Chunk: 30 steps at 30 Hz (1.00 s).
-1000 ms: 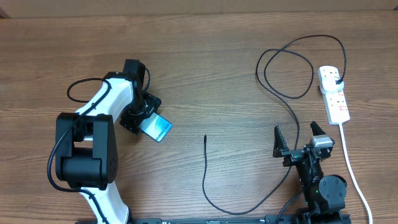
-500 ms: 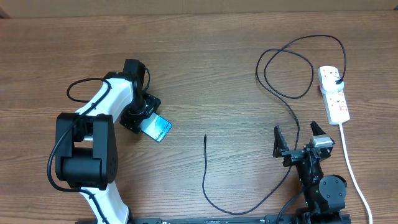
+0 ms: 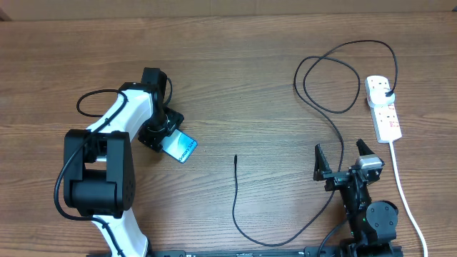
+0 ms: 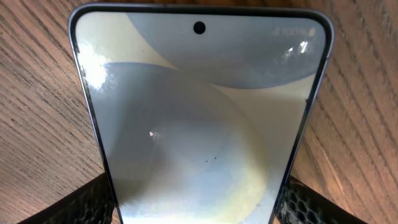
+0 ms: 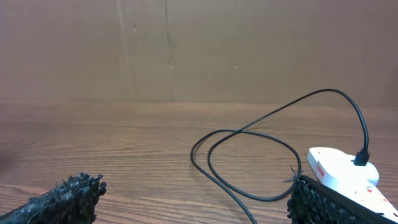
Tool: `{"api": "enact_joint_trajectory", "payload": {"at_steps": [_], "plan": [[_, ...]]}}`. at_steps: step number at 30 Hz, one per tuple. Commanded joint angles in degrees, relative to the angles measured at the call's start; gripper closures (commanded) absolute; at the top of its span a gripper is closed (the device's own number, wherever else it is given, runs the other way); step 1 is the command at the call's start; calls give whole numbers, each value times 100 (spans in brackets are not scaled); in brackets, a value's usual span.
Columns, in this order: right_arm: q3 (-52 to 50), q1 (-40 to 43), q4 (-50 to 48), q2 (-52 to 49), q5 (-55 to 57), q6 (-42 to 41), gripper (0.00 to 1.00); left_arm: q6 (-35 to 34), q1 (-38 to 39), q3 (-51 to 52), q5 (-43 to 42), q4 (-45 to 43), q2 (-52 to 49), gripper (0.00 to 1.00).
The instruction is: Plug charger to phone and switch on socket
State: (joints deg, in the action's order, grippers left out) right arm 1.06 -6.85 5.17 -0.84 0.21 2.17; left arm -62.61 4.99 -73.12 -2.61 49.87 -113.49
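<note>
Landmark: the small white elongated plastic power strip (image 3: pixel 383 114) with red-marked switches lay on the brown wooden table (image 3: pixel 250 71).
Phone: the slim rectangular smartphone (image 3: pixel 182 147) with a blue screen and dark edge lay well apart from the power strip, far to its left.
Charger: the long thin black cable (image 3: pixel 236 193) had its black plug seated in the white adapter on the power strip's far end. It looped beside the strip, and its slim connector tip lay bare on the table between strip and phone.
Left gripper (image 3: pixel 163 135): its black fingers (image 4: pixel 93 202) flanked the phone's two long edges; I cannot tell whether they were pressing it.
Right gripper (image 3: pixel 340 150): jaws spread wide and empty, near the power strip, just to its left.
</note>
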Motion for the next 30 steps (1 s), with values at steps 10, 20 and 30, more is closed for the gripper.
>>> {"api": "enact_joint_trajectory", "payload": {"at_steps": [10,20,30], "plan": [[-61,-22,-42,68,-33,28,0,131,-48,181,111,-175,-367,34],[-63,-22,-42,68,-33,28,0,133,-48,181,109,-186,-367,48],[-63,-22,-39,68,-33,28,0,133,-48,181,109,-190,-367,80]]}}
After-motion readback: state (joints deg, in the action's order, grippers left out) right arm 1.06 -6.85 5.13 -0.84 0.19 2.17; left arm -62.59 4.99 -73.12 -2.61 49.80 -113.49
